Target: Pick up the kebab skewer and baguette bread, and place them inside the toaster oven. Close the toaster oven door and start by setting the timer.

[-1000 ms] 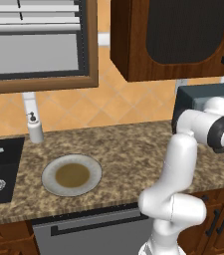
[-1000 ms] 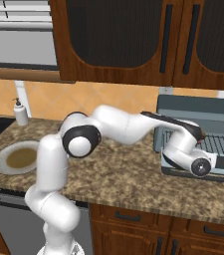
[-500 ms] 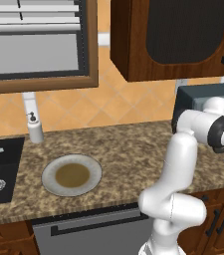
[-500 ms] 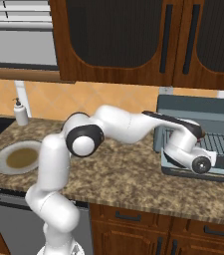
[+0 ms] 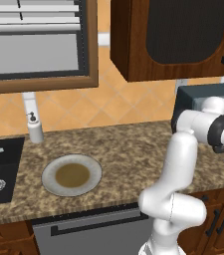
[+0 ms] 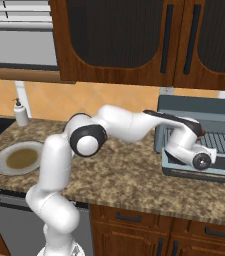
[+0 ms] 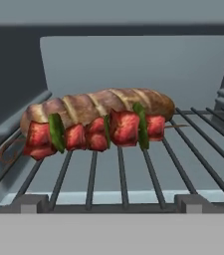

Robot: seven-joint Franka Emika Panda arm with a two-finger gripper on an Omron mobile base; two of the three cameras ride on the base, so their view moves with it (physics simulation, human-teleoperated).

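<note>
Glossy white arm [image 6: 59, 165], dark joints

No legible text, label, brand, number or sign anywhere.

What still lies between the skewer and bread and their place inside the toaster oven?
Nothing visible. The kebab skewer and the baguette bread already lie side by side on the wire rack inside the toaster oven, skewer in front. The toaster oven door hangs open, not yet closed.
</note>
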